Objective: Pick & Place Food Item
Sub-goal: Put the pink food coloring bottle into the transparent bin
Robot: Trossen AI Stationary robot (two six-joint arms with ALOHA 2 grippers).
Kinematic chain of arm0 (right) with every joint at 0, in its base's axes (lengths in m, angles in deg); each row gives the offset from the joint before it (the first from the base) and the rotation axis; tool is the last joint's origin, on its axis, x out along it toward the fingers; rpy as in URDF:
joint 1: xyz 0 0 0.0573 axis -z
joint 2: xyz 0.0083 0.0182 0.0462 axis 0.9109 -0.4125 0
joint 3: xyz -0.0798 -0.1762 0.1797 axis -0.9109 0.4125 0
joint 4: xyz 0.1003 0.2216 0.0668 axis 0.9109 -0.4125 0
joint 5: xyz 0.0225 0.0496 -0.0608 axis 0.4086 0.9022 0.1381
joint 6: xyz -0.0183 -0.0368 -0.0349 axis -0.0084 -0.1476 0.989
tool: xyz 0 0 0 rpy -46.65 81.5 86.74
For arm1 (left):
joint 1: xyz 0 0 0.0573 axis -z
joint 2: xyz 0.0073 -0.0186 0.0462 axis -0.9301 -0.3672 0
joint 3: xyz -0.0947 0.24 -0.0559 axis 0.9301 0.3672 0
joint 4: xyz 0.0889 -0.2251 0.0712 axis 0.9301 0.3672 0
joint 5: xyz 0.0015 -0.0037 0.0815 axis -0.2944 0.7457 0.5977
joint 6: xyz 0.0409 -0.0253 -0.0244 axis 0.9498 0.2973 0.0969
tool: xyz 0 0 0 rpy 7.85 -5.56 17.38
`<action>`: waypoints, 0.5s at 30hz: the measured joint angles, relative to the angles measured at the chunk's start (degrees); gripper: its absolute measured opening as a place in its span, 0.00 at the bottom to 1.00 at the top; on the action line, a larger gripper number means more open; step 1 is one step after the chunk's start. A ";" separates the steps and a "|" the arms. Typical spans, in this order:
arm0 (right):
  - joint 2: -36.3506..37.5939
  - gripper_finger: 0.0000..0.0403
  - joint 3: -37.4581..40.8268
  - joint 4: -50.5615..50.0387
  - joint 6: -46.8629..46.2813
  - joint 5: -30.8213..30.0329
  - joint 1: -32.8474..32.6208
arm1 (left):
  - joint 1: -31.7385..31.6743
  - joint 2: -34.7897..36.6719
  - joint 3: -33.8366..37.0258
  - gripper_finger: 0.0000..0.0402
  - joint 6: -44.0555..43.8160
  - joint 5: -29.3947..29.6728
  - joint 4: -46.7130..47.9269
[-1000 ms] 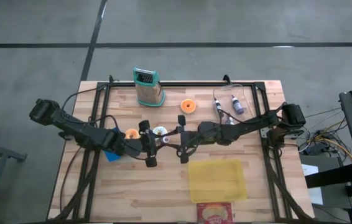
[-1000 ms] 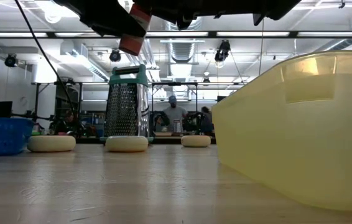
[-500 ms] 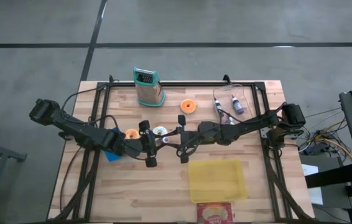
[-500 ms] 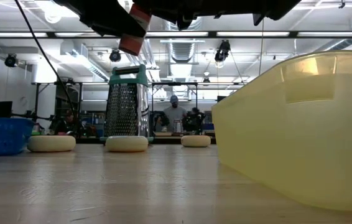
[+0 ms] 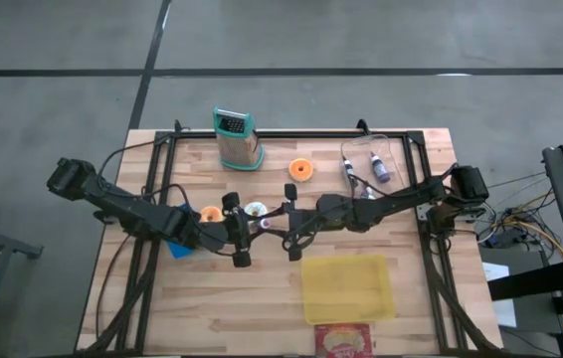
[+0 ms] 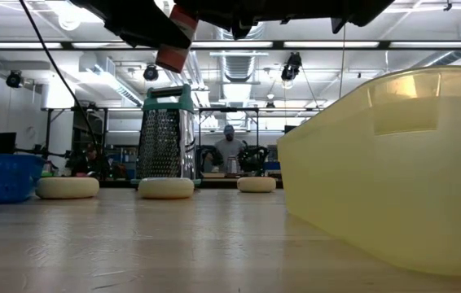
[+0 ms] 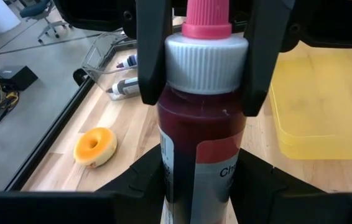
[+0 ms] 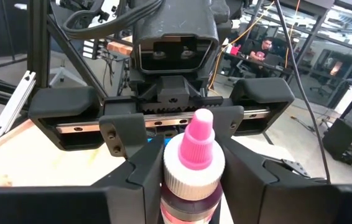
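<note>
I see bottle [image 7: 202, 134] mid-table, raised: dark red fill, ribbed white cap, pink nozzle, label reading "Ch…". Left gripper [image 7: 202, 74] pinches its body and right gripper [image 8: 194, 163] its cap from opposite sides

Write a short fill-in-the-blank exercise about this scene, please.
1. The bottle has a white cap and a ___ nozzle.
2. The left pincer grips its body; the right pincer grips its ___.
3. The colour of the tray is ___.

Missing words: pink; cap; yellow
</note>
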 joint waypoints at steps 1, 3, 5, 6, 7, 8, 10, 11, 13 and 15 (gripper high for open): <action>0.00 0.31 0.00 0.00 -0.02 0.02 0.00 | 0.00 0.00 0.00 0.36 0.00 -0.02 0.00; 0.00 0.30 0.00 0.00 -0.03 0.02 0.00 | 0.00 0.00 0.00 0.36 0.01 0.00 0.00; 0.00 0.30 0.00 -0.02 -0.03 0.04 0.00 | 0.00 0.00 0.00 0.36 0.01 0.00 0.00; 0.00 0.30 0.00 -0.02 -0.03 0.04 0.00 | 0.00 0.00 0.00 0.36 0.01 0.00 0.00; 0.00 0.31 0.00 -0.02 -0.03 0.04 0.00 | 0.00 0.00 0.00 0.36 0.02 0.00 0.00; 0.00 0.31 0.00 -0.02 -0.03 0.04 0.00 | 0.00 0.00 0.00 0.36 0.00 -0.01 0.00; 0.00 0.33 0.00 -0.02 -0.06 0.04 0.00 | 0.00 0.00 0.00 0.36 -0.32 -0.02 -0.02; 0.00 0.33 0.00 -0.04 -0.05 0.04 0.00 | 0.00 0.00 0.00 0.36 -0.49 -0.02 -0.01; 0.00 0.34 0.00 -0.04 -0.03 0.04 0.00 | 0.00 0.00 0.00 0.36 -0.68 -0.04 -0.02; 0.00 0.33 0.00 -0.06 -0.01 0.04 0.00 | 0.00 0.00 0.00 0.36 -0.68 -0.04 -0.02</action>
